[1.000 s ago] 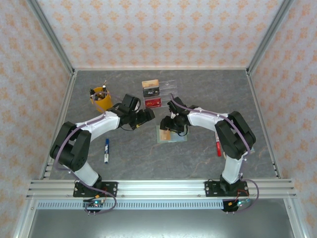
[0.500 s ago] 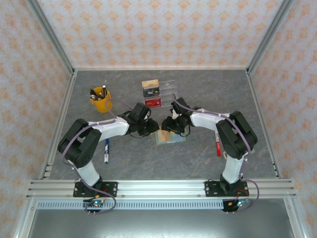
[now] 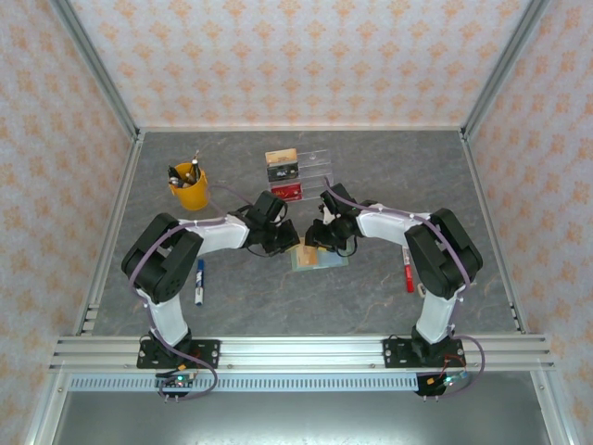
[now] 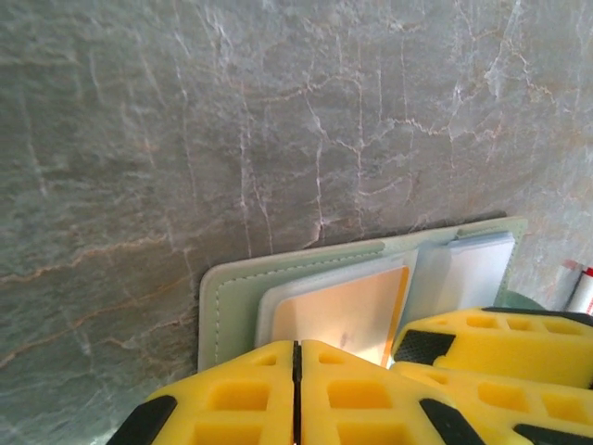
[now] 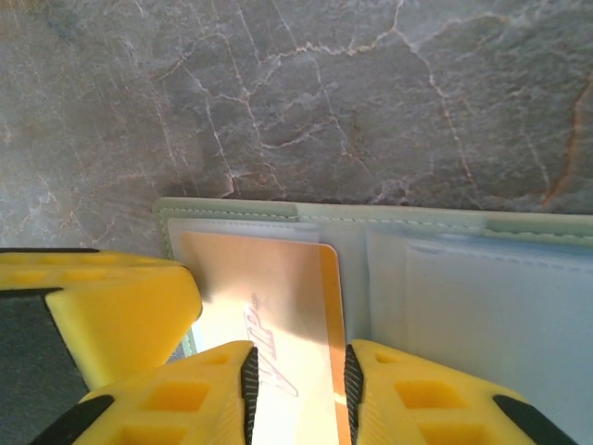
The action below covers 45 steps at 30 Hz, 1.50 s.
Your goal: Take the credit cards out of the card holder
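The sage-green card holder (image 3: 324, 260) lies open on the table between both grippers, pale pockets up (image 4: 232, 297) (image 5: 445, 278). A tan-orange credit card (image 4: 347, 311) (image 5: 269, 297) sits in its left pocket. My left gripper (image 3: 289, 245) (image 4: 296, 350) is shut with nothing between its fingers, its tips at the holder's back-left edge over the card. My right gripper (image 3: 316, 243) (image 5: 298, 380) hovers low over the same card with jaws partly apart, the card's surface showing in the gap. Both grippers' yellow fingers nearly touch.
A clear acrylic tray (image 3: 320, 159) at the back holds a tan card (image 3: 281, 157), a black card (image 3: 283, 172) and a red card (image 3: 287, 192). A yellow cup of pens (image 3: 190, 188) stands back left. A blue marker (image 3: 199, 278) lies left, a red marker (image 3: 409, 275) right.
My left gripper swung right to the card holder's left edge and closed. My right gripper stayed over the holder and its jaws narrowed.
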### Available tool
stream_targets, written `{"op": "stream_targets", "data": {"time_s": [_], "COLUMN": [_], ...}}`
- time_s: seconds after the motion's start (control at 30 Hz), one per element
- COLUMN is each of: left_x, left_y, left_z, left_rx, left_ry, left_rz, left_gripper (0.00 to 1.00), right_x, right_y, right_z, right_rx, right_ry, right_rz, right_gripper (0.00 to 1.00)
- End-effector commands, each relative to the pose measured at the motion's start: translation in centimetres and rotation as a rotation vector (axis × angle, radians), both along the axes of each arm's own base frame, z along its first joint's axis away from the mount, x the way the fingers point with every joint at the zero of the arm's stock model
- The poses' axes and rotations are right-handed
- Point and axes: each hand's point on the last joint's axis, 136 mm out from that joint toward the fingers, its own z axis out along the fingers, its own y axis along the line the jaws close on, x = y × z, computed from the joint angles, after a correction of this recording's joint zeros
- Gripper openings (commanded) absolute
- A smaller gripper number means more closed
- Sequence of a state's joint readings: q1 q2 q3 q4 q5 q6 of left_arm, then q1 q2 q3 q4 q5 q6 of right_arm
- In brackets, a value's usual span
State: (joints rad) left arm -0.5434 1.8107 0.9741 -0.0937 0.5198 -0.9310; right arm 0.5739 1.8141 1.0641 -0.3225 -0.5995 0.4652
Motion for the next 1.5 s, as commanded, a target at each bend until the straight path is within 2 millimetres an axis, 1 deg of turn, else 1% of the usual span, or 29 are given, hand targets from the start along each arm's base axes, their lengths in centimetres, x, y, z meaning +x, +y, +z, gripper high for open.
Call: {"op": "stream_targets", "data": {"time_s": [0.0, 0.23, 0.43, 0.5, 0.6, 0.67, 0.73, 0.77, 0.87, 0.9, 1.1, 1.2, 1.37, 1.47], "left_x": [-0.5, -0.8, -1.0, -1.0, -1.0, -0.9, -1.1, -1.0, -0.9, -1.2, -1.4, -1.4, -1.6, -1.6], "left_y": [1.0, 1.4, 1.6, 1.8, 2.6, 2.7, 2.5, 2.5, 2.4, 2.5, 2.7, 2.7, 2.8, 2.8], "left_z": [-1.2, -2.6, -3.3, -3.5, -3.4, -3.6, -3.9, -3.9, -3.9, -4.9, -5.5, -5.6, -5.8, -5.9], "left_rx": [0.089, 0.121, 0.133, 0.148, 0.191, 0.193, 0.186, 0.183, 0.173, 0.185, 0.192, 0.192, 0.197, 0.198], "left_ry": [0.026, 0.056, 0.069, 0.071, 0.061, 0.065, 0.074, 0.075, 0.071, 0.094, 0.107, 0.109, 0.115, 0.117], "left_rz": [-0.014, -0.022, -0.026, -0.031, -0.045, -0.05, -0.06, -0.059, -0.058, -0.06, -0.061, -0.064, -0.063, -0.064], "left_gripper": [0.08, 0.06, 0.04, 0.04, 0.04, 0.03, 0.02, 0.02, 0.01, 0.01, 0.0, 0.0, 0.0, 0.0], "right_x": [-0.3, -0.5, -0.9, -0.8, -0.2, 0.0, -0.2, -0.2, -0.3, -0.3, -0.5, -0.5, -0.5, -0.6], "right_y": [-0.9, -0.8, -0.1, 0.6, 0.8, 1.1, 1.2, 1.4, 1.1, 0.9, -0.1, -0.2, -0.1, 0.2], "right_z": [0.1, -0.1, -0.1, 0.9, 2.6, 3.4, 3.5, 3.4, 2.4, 2.0, 0.5, -0.2, -0.8, -0.7], "right_rx": [-0.033, -0.033, 0.01, 0.074, 0.153, 0.198, 0.225, 0.234, 0.217, 0.2, 0.128, 0.118, 0.112, 0.132], "right_ry": [-0.009, 0.0, 0.023, 0.015, -0.016, -0.02, -0.009, -0.001, 0.021, 0.027, 0.038, 0.052, 0.059, 0.061], "right_rz": [0.004, 0.014, 0.038, 0.043, 0.033, 0.034, 0.036, 0.037, 0.021, 0.011, -0.005, -0.001, 0.007, 0.018], "right_gripper": [0.32, 0.31, 0.27, 0.25, 0.25, 0.24, 0.25, 0.25, 0.25, 0.25, 0.24, 0.24, 0.24, 0.24]}}
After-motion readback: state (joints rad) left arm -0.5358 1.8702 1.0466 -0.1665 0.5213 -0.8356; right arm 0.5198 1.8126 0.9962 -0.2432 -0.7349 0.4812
